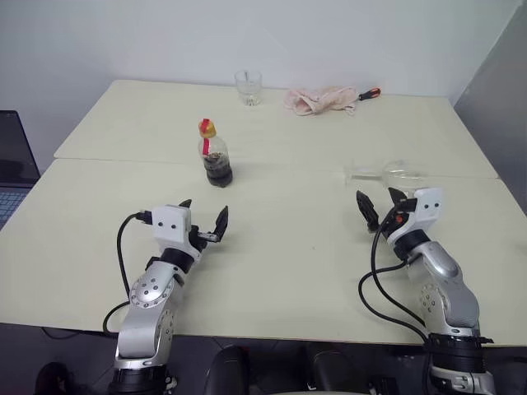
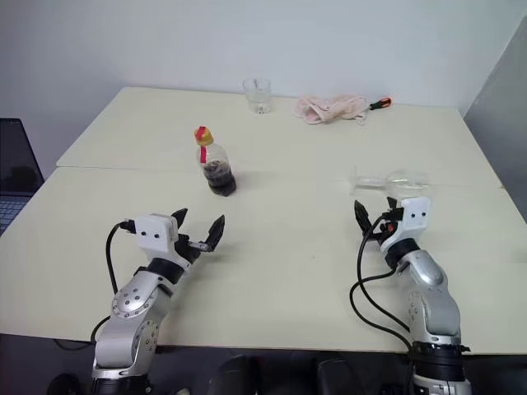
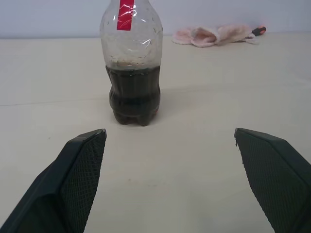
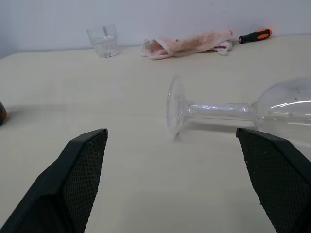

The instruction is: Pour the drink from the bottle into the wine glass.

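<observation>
The bottle (image 1: 216, 156) stands upright mid-table, clear plastic with a red label strip and a yellow-and-red cap. The dark brown drink (image 3: 133, 94) fills its lower half. The wine glass (image 1: 383, 173) lies on its side at the right, its foot (image 4: 174, 112) pointing towards the table's middle and its bowl to the right. My left gripper (image 1: 204, 212) hovers open a short way in front of the bottle, holding nothing. Just in front of the lying glass, my right gripper (image 1: 379, 202) is open and empty, with the stem (image 4: 218, 109) straight ahead of its jaws.
A short clear tumbler (image 1: 248, 86) stands at the table's far edge. Beside it lie a pink cloth (image 1: 319, 99) and an orange-handled screwdriver (image 1: 369, 94). A laptop (image 1: 12, 160) sits off the table's left side. A seam (image 1: 288, 162) runs across between two joined tabletops.
</observation>
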